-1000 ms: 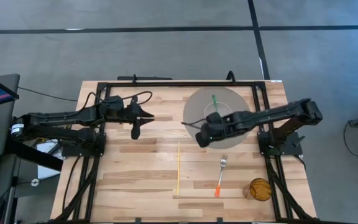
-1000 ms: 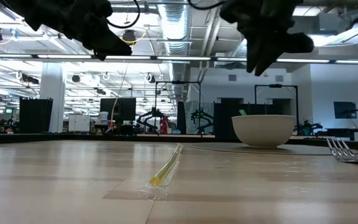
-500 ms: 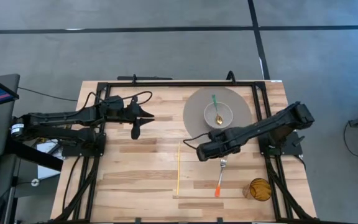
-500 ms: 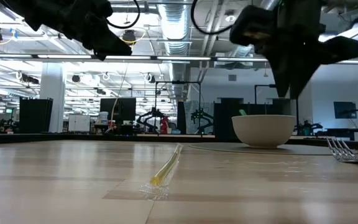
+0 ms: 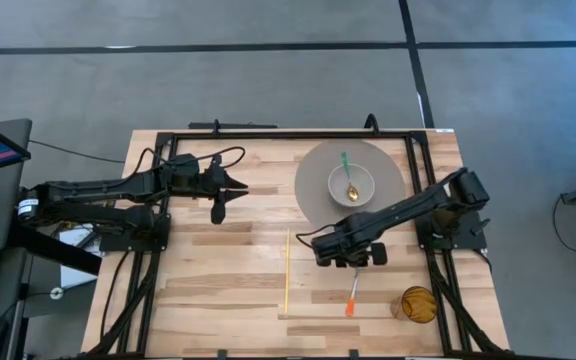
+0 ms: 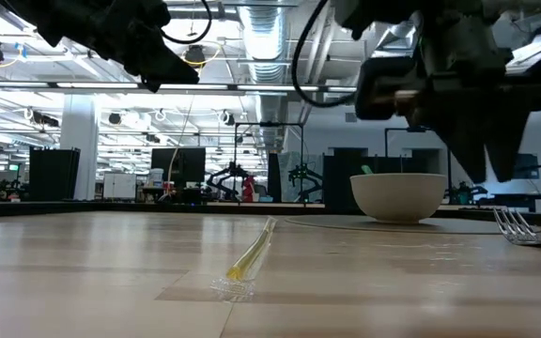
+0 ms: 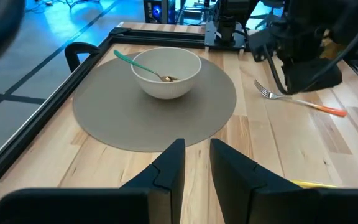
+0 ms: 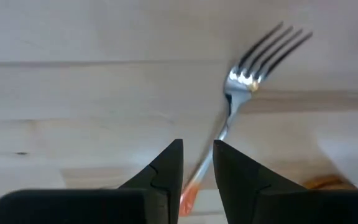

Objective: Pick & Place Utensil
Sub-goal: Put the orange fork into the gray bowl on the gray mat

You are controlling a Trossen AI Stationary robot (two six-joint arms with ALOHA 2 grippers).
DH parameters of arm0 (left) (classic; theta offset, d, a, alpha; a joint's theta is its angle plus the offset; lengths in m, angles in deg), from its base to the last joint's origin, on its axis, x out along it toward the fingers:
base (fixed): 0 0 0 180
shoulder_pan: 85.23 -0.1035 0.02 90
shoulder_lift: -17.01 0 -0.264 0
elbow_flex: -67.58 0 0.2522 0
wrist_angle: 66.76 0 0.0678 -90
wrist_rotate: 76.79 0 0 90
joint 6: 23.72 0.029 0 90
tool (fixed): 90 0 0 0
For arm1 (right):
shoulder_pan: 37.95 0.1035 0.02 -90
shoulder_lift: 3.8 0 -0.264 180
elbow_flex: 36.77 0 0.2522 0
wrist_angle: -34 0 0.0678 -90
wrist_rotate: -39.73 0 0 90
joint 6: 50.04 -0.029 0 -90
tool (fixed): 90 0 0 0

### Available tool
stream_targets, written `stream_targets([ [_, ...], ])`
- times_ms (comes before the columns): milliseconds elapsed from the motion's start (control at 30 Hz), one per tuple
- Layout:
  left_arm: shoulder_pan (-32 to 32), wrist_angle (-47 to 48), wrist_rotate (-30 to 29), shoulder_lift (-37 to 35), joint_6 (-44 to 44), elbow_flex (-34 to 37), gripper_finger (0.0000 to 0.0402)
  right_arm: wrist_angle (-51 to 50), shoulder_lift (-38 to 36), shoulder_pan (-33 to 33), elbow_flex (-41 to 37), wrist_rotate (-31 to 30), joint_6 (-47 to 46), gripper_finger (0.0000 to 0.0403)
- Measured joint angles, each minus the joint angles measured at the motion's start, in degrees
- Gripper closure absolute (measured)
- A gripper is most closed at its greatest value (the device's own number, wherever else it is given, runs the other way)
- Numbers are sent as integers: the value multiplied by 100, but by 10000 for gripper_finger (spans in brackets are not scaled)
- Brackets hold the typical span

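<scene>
A fork [image 8: 247,81] with an orange handle [image 5: 351,297] lies flat on the wooden table, right of centre. My right gripper [image 8: 197,149] hangs above its neck, pointing down and clear of it [image 6: 491,169]. It is open by a narrow gap, and the fork's handle shows through that gap. In the high view the gripper [image 5: 356,256] covers the tines. My left gripper [image 5: 230,192] waits in the air at the far left, open by a narrow gap [image 7: 196,152], holding nothing.
A white bowl [image 5: 352,184] holding a green-handled spoon [image 7: 126,59] stands on a round grey mat [image 5: 313,185] right of centre, toward the back. A long yellow utensil [image 5: 287,270] lies mid-table. An amber glass [image 5: 418,303] stands at the near right corner. A black frame [image 5: 268,135] borders the table.
My right gripper has swung from over the mat beside the bowl toward the table's near edge and come down. It has tipped to point downward and rolled, and now hangs over the fork. The fork has not moved.
</scene>
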Motion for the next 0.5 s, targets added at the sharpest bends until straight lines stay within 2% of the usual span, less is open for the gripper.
stream_targets([
  [233,0,4,0,0,0,1,325,-12,202,6,0,649,-185,322],
  [500,0,24,0,0,0,1,325,-182,213,13,-4,671,-385,322],
])
